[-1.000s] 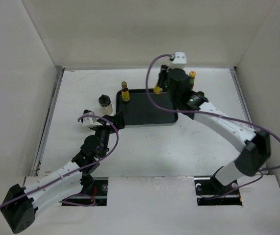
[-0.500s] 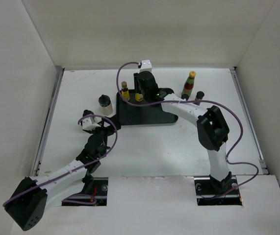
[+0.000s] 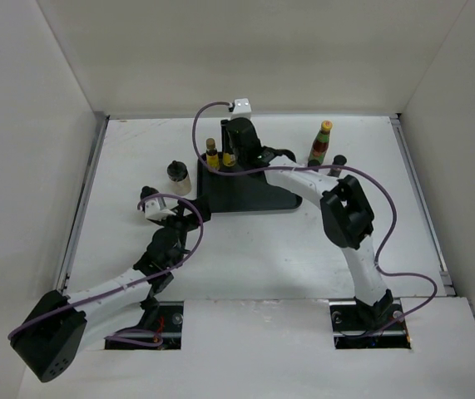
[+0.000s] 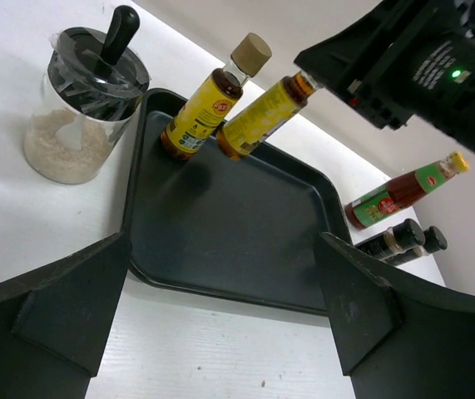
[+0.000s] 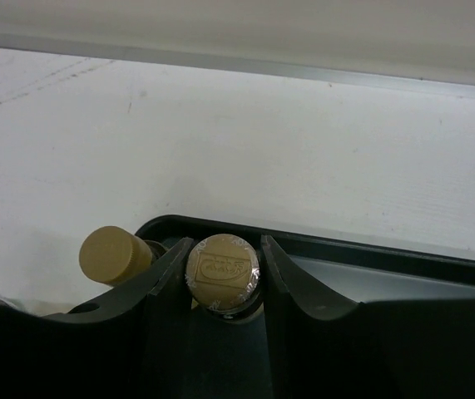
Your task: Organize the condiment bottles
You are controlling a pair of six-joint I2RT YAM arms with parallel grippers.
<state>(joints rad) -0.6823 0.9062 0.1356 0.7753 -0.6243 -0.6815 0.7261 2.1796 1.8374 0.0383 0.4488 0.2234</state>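
A yellow-labelled bottle (image 3: 211, 155) stands in the far left corner of the black tray (image 3: 258, 193). Right beside it is a second yellow-labelled bottle (image 4: 262, 116), with my right gripper (image 3: 231, 150) shut on its tan cap (image 5: 222, 270). The first bottle's cap (image 5: 112, 255) shows just left of my fingers (image 5: 166, 274). My left gripper (image 4: 220, 278) hangs open over the table at the tray's near left corner, holding nothing. A cream jar (image 3: 178, 177) stands left of the tray. A red bottle (image 3: 321, 143) and dark bottles (image 4: 403, 241) stand to its right.
White walls close in the table on three sides. The right arm's purple cable (image 3: 212, 116) loops above the tray's far edge. The right arm (image 3: 320, 187) lies across the tray's right side.
My right gripper has carried the yellow-labelled bottle leftwards from the tray's far right to beside the first bottle. The left arm has shifted only slightly.
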